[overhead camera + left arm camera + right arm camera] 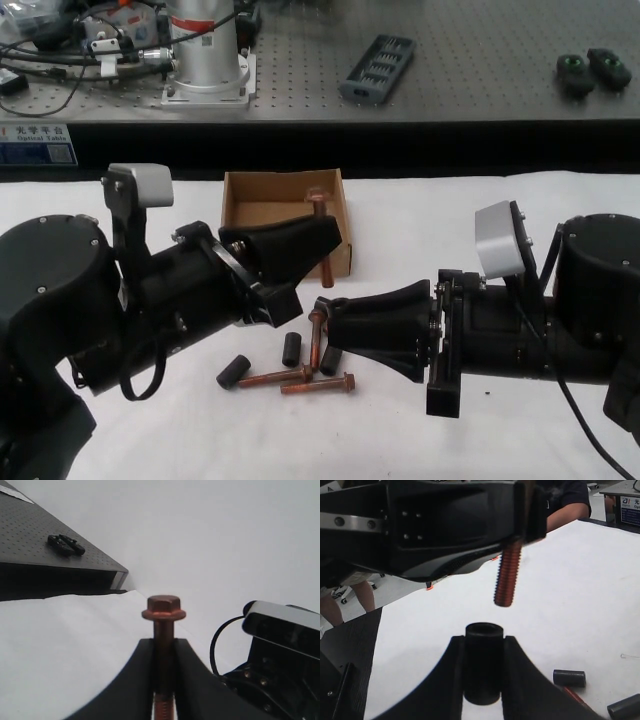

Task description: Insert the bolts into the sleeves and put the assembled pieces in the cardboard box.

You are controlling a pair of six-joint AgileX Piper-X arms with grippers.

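My left gripper [322, 240] is shut on a copper bolt [163, 611] and holds it upright, head up, just in front of the cardboard box [240, 212]. The bolt's threaded end [508, 577] hangs a short way above and slightly to one side of a black sleeve [483, 662]. That sleeve stands upright, open end up, clamped in my right gripper [483, 680]. In the high view the right gripper [328, 308] sits below the left one, over the loose parts. The bolt and sleeve are apart.
On the white cloth below lie three loose copper bolts [318, 384] and three black sleeves [232, 372], two of them in the right wrist view [569, 678]. A perforated bench with a grey tray [377, 66] runs behind the box.
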